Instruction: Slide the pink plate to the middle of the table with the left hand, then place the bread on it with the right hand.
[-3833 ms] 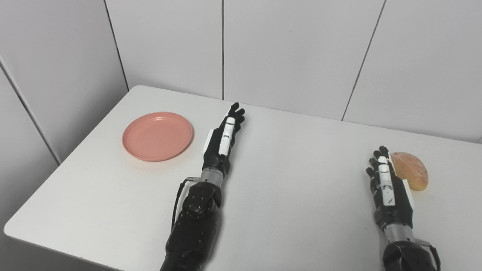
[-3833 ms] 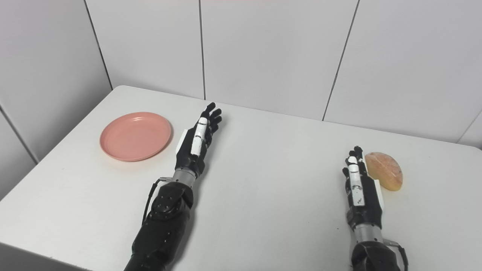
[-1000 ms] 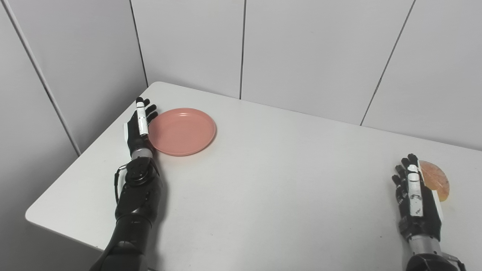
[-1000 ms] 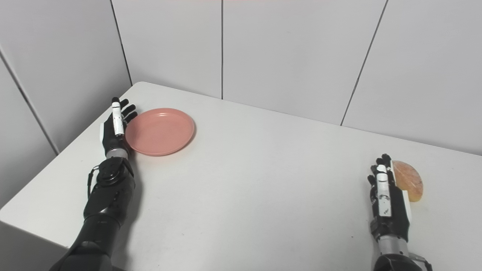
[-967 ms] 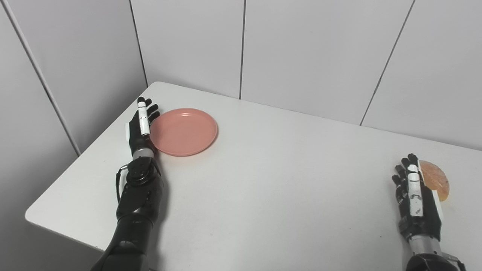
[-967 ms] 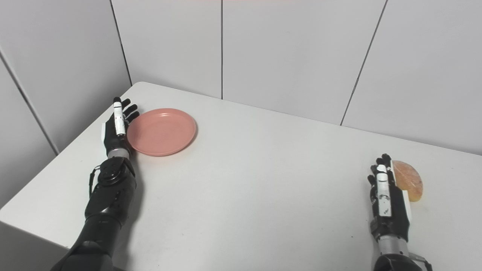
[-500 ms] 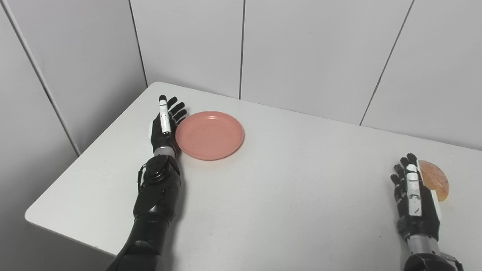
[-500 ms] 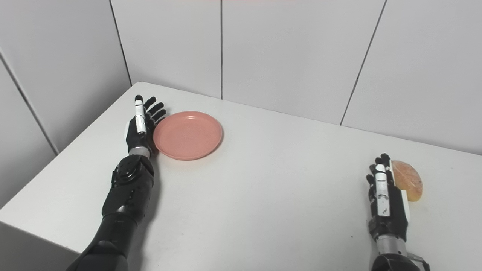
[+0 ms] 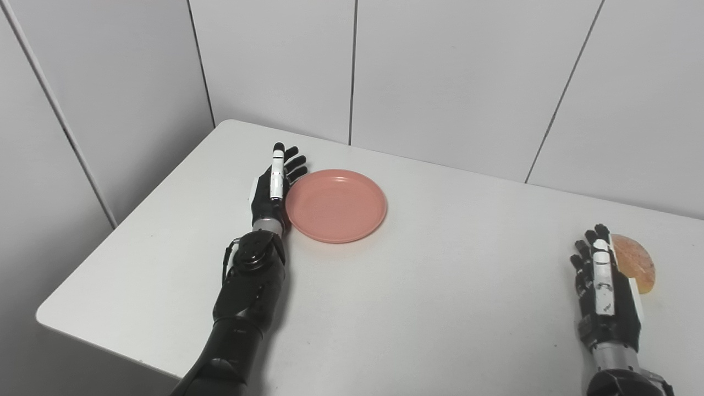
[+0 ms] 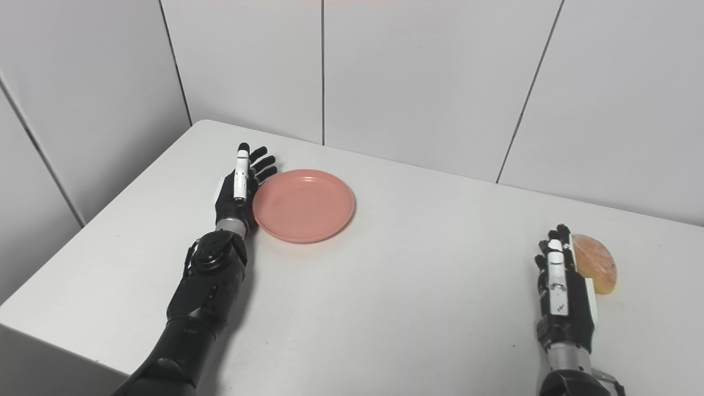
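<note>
Left hand [image 9: 269, 190] flat against plate [image 9: 336, 205] rim, pushing toward table [image 9: 385, 297] centre.
Both hands open, gripping nothing; right hand [image 9: 604, 294] waits beside bread [image 9: 635, 263].

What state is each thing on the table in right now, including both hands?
pink plate: flat on the table, empty, left of centre
bread: on the table, beside the right hand
left hand: open, against the plate's left rim
right hand: open, holding nothing
</note>
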